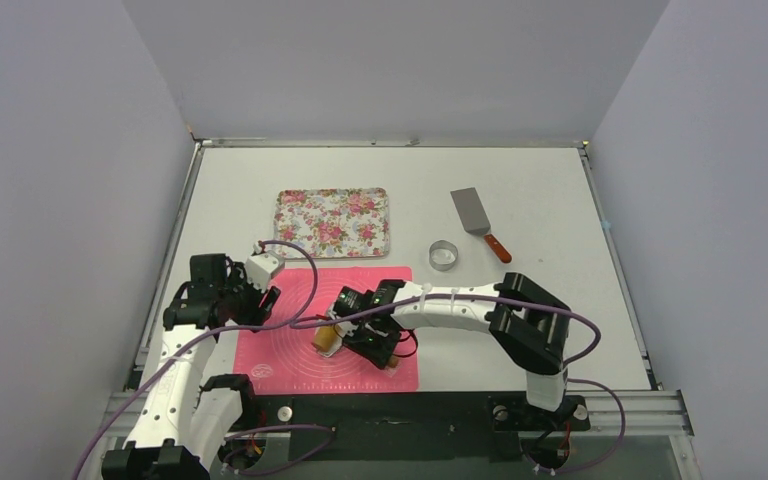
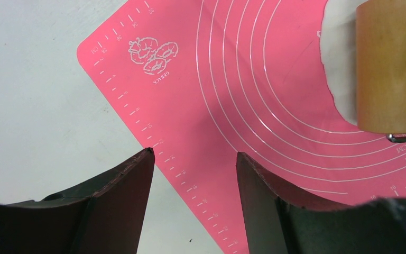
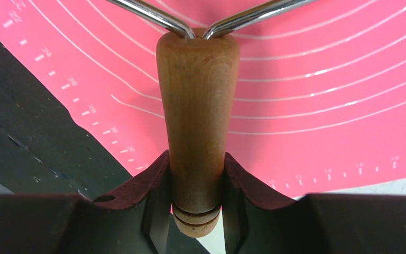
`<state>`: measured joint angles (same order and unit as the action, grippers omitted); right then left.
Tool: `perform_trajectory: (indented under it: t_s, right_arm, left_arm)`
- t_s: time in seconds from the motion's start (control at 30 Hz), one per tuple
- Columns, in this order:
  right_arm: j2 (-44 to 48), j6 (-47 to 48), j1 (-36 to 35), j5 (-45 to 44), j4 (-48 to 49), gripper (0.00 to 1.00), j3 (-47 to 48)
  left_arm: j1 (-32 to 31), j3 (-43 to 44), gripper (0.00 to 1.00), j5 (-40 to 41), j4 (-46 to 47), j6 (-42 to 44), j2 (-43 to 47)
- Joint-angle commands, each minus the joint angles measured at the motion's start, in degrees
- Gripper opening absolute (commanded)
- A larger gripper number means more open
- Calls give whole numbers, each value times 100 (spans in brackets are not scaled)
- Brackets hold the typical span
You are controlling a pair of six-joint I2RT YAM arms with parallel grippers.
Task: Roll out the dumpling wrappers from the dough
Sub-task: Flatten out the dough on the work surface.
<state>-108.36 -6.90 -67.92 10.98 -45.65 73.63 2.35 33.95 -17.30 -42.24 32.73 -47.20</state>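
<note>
A pink silicone mat (image 1: 280, 365) lies at the table's near edge. On it sits white dough (image 2: 338, 69), partly under the wooden drum of a roller (image 2: 391, 63). My right gripper (image 3: 195, 155) is shut on the roller's wooden handle (image 3: 198, 100), whose wire fork runs forward over the mat (image 3: 322, 132). In the top view the roller (image 1: 325, 338) lies just left of the right gripper (image 1: 365, 335). My left gripper (image 2: 194, 153) is open and holds nothing. It hangs over the mat's left edge (image 2: 153, 106), to the left of the dough. The dumpling wrappers are out of view.
A floral tray (image 1: 332, 222) lies behind the mat. A small metal ring cutter (image 1: 444, 254) and a metal spatula (image 1: 475, 218) with a wooden handle lie at the back right. Grey walls close in the table on three sides.
</note>
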Motion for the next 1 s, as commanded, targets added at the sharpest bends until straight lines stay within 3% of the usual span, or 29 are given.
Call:
perform_trajectory:
  t_s: [0.0,0.2,0.57,0.97]
  right_arm:
    - [538,-191,-16,5,-200,0,-371]
    - [798,-296,-45,-88,-274,0,-591]
    - [-155,56,11,-53,-261,0,545]
    - [824,-377,-150,-146,-257,0,-567]
  left_arm:
    - [29,93,56,-33,102,67,54]
    - [29,70,56,-46,147,55,62]
    - [29,49,56,37,41,121,84]
    - [29,54,56,-30,90,93,75]
